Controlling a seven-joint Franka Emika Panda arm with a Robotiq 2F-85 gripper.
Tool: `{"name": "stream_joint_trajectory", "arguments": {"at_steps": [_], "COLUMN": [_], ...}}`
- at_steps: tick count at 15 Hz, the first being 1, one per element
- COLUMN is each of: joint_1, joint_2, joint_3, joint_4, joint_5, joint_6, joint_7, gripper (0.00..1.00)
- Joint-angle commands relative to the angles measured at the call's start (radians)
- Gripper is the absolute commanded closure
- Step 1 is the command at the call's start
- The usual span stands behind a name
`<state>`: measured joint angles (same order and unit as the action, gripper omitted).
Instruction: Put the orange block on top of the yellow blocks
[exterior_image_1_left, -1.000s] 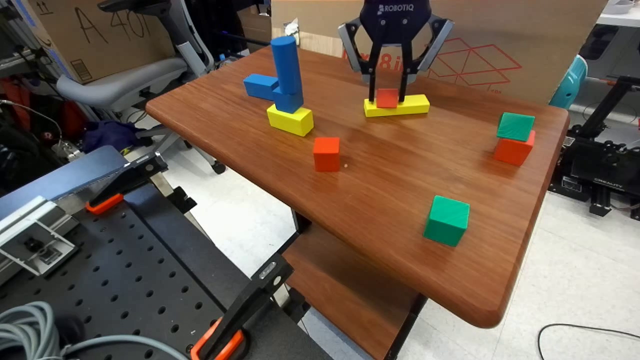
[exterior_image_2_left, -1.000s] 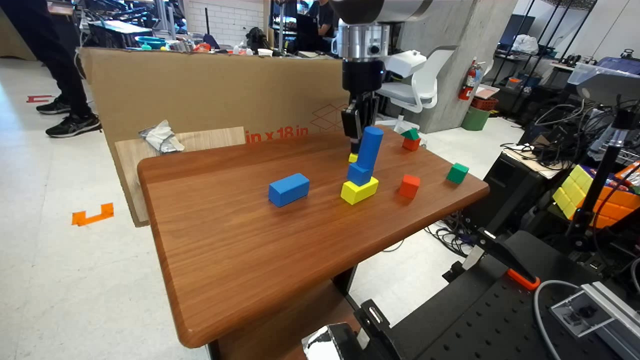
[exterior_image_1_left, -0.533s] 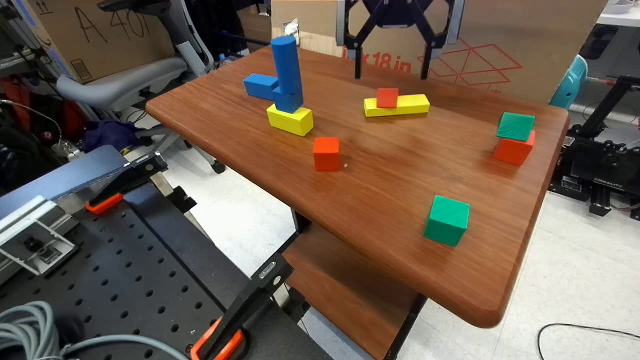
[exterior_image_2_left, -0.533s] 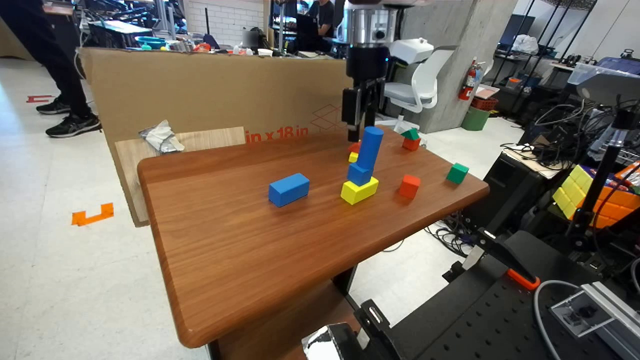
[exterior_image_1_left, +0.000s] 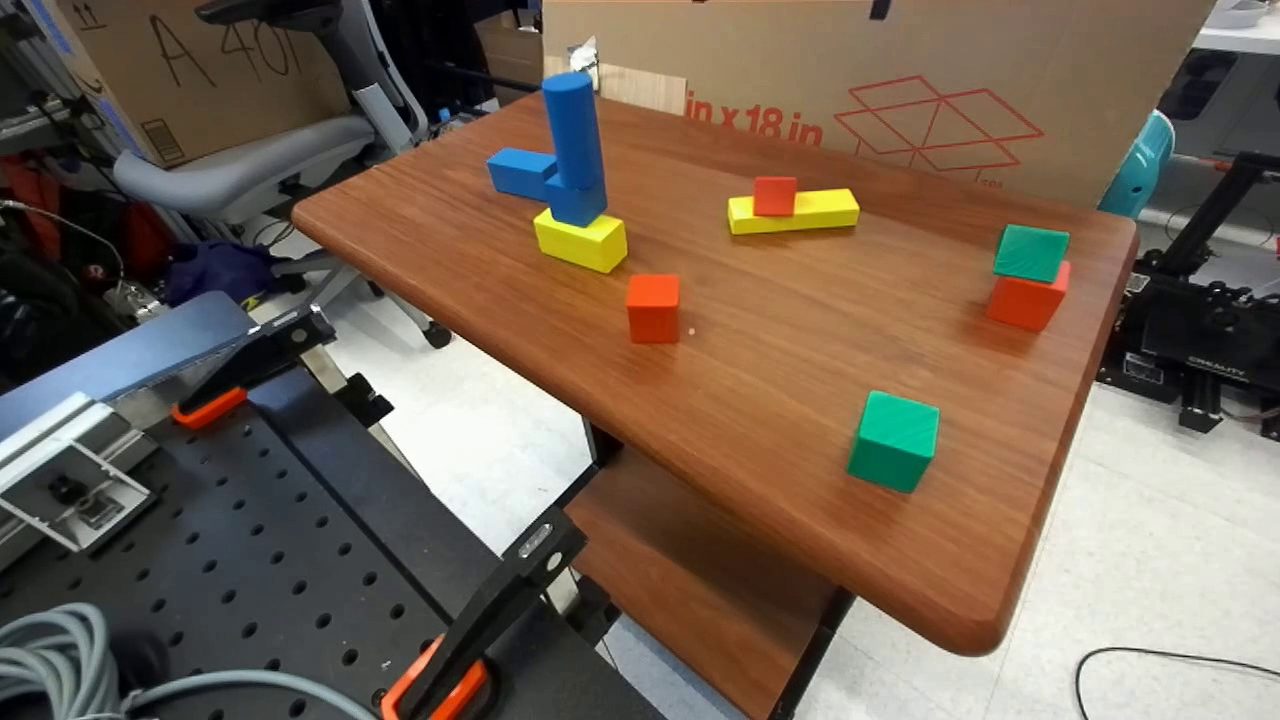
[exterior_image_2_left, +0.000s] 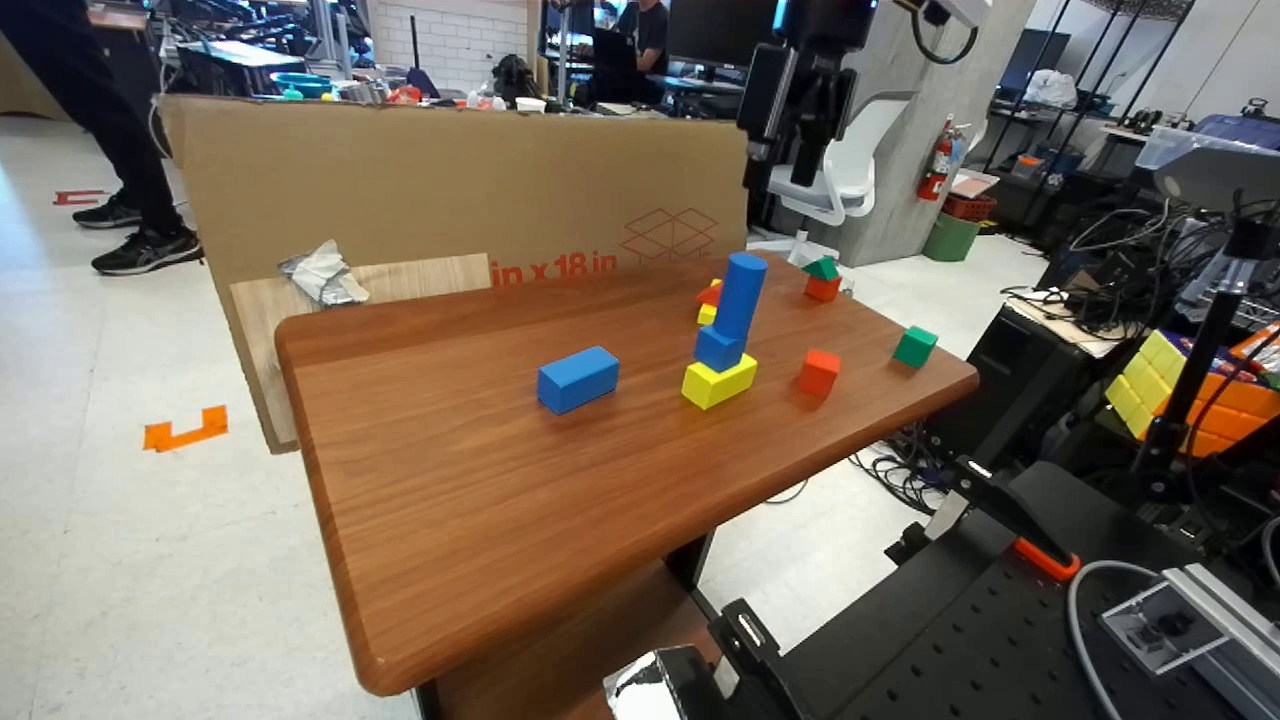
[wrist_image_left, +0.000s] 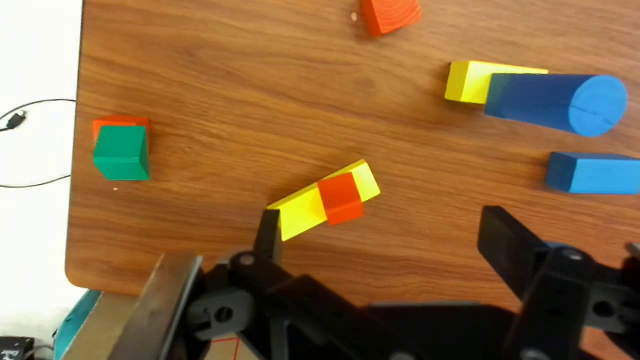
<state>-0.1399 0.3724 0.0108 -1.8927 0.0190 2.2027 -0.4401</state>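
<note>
The small orange block (exterior_image_1_left: 775, 197) rests on the long yellow bar (exterior_image_1_left: 828, 208), the yellow blocks of the task, a bit off the bar's middle. From above, in the wrist view, the orange block (wrist_image_left: 340, 195) lies across the yellow bar (wrist_image_left: 300, 212), with yellow showing at both ends. My gripper (wrist_image_left: 384, 212) is wide open with nothing between its fingers. It hangs well above the table, apart from both blocks, as an exterior view shows the gripper (exterior_image_2_left: 782, 180) high up. The blue cylinder partly hides the bar there.
A blue cylinder (exterior_image_1_left: 575, 130) stands on a blue block and a short yellow block (exterior_image_1_left: 582, 240), beside a lying blue block (exterior_image_2_left: 578, 380). A lone red-orange cube (exterior_image_1_left: 653, 308), a green cube (exterior_image_1_left: 893, 440) and a green block (exterior_image_1_left: 1032, 252) on an orange cube share the table.
The fingers have spread and let go of the orange block, which stays on the yellow bar. My gripper has risen well above them, nearly out of one exterior picture.
</note>
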Motion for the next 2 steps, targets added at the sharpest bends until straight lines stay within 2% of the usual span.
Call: {"name": "stream_joint_trajectory", "arguments": {"at_steps": [1,2], "joint_1": [0.004,0.005], "joint_2": [0.010,0.021], "joint_3": [0.000,0.001], "joint_4": [0.002,0.004], "joint_5": [0.000,-0.001], "joint_6": [-0.001,0.001], "joint_7": [0.000,0.001], "gripper": [0.00,0.00]}}
